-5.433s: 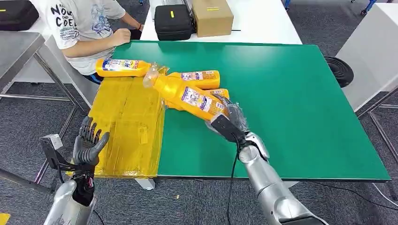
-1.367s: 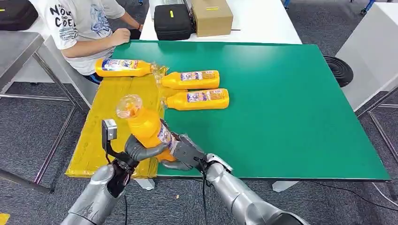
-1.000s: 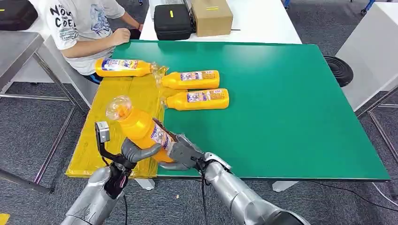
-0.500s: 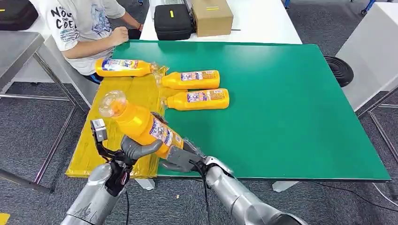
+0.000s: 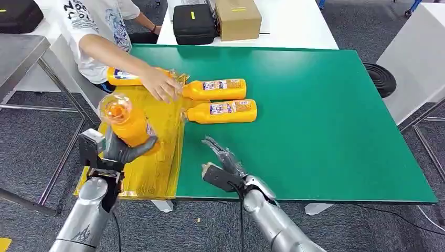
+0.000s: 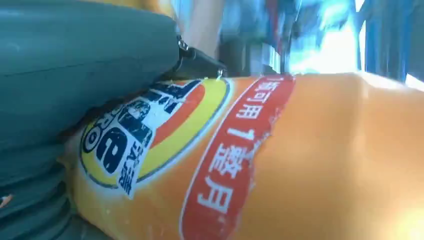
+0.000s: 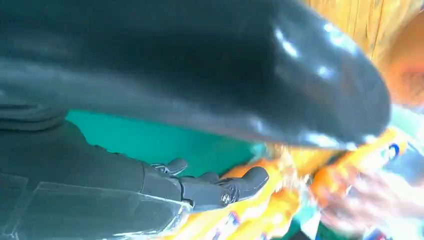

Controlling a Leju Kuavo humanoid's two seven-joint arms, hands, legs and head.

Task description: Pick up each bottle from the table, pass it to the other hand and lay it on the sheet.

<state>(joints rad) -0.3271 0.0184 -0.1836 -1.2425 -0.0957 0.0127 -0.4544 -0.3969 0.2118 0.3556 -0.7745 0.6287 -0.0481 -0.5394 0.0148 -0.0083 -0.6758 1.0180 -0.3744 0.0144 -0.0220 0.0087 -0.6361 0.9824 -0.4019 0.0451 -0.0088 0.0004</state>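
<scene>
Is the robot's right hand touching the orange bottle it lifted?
Apart. The head view shows the right hand open over the green table, while the left hand alone grips the bottle.

A person (image 5: 99,26) in a white printed shirt sits at the far left corner of the green table (image 5: 325,121) (one arm stretched over it); a black case (image 5: 194,23) and a cardboard box (image 5: 238,19) stand side by side behind.

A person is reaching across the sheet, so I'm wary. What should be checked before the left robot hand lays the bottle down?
1. Held bottle gripped by the left robot hand: ok.
2. Right robot hand has let go, fingers spread over the green table: ok.
3. Bottle is above the yellow sheet: ok.
4. Person's hand off the sheet: not ok, it lies at the far end.
5. Near part of the sheet free: ok.
6. Bottle's cap tight: cannot tell.
</scene>
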